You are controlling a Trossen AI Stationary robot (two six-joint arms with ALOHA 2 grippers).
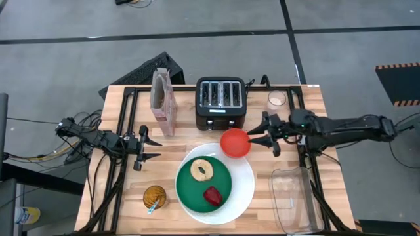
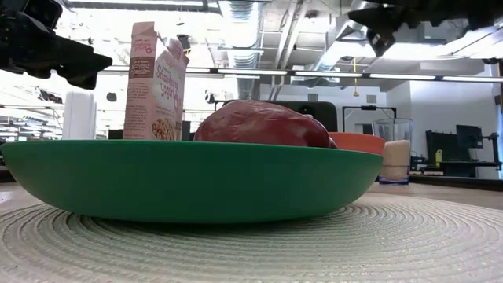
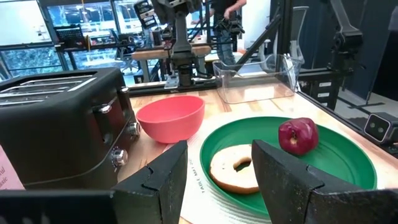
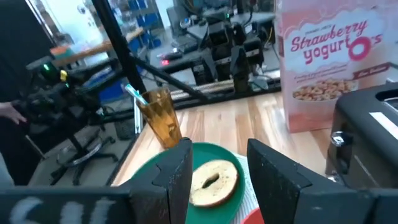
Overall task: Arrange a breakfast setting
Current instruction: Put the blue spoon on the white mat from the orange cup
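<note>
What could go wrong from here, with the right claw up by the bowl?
1. The red bowl sits at the white plate's rim, right beside the open right claw; a careless move could nudge it against the plate or the toaster.
2. The small red fruit lies loose on the green plate, so jostling the plates might roll it.
3. The cereal box stands tall near the open left claw and could tip.

surface (image 1: 131, 196): wood, lying under all | standing on it: toaster (image 1: 221, 103), cereal box (image 1: 163, 101), amber glass (image 1: 155, 196), clear bin (image 1: 293, 200) | white plate (image 1: 244, 190) and red-orange bowl (image 1: 235, 143) resting on it
</note>
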